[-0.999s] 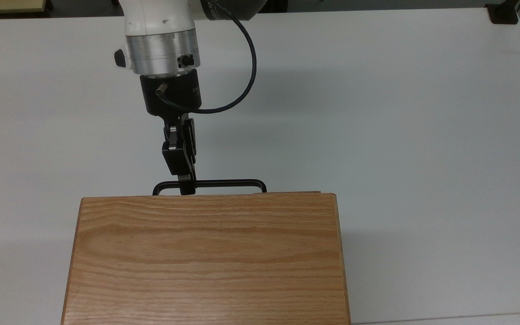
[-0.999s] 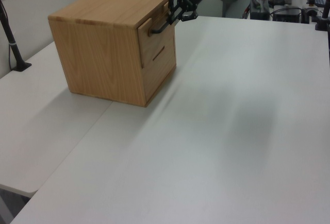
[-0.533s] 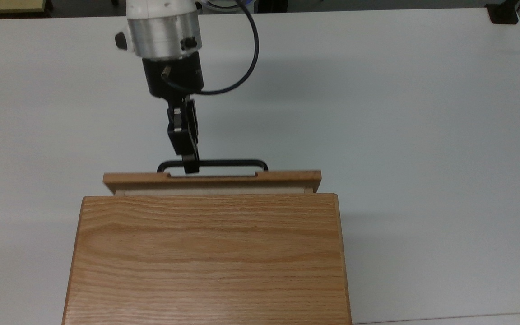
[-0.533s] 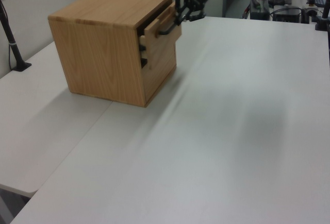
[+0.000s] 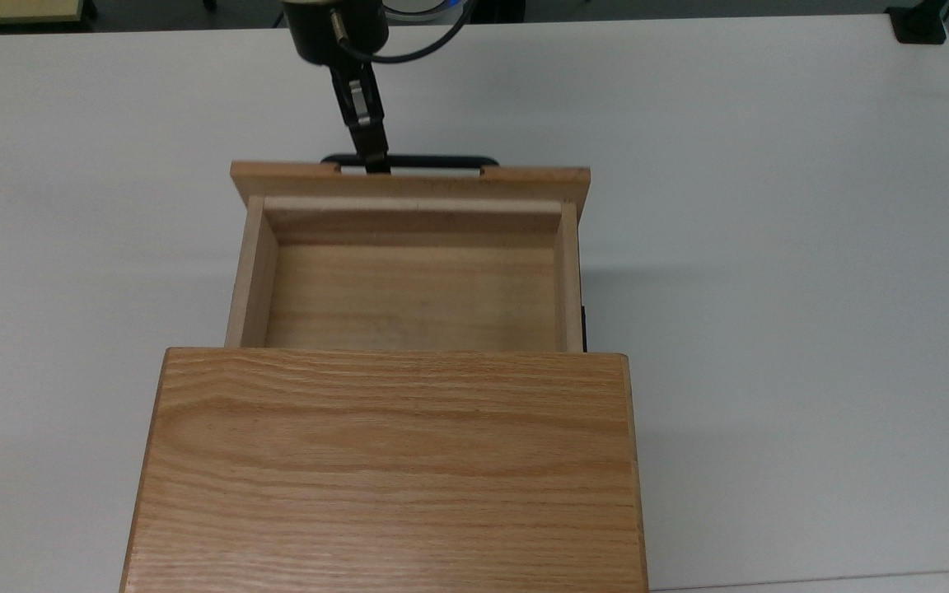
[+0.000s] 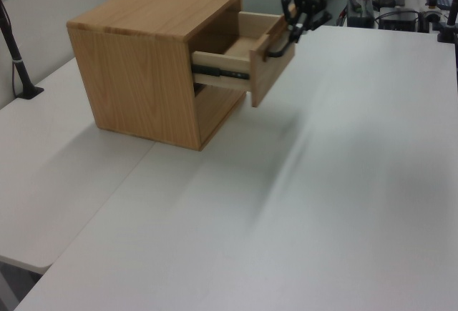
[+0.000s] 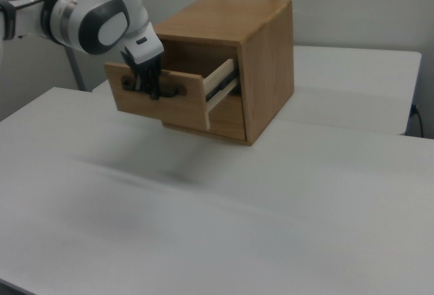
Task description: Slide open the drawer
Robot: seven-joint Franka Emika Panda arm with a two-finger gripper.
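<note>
Jaws [image 5: 375, 161] pinched shut on the handle [image 5: 441, 161] of the unlabelled, pulled-out drawer [image 5: 409, 296].

My gripper [image 5: 374, 161] hangs at about 12 o'clock in the top view, its black fingers [image 5: 363, 111] pointing toward 6 o'clock from the black wrist mount at the top edge. The fingers are clamped together on the drawer handle [image 5: 433, 160]. In the right view the white arm [image 7: 102, 13] reaches in from 9 o'clock and bends the gripper [image 7: 153, 91] downward. In the left view the gripper [image 6: 292, 31] sits near 1 o'clock.
</note>
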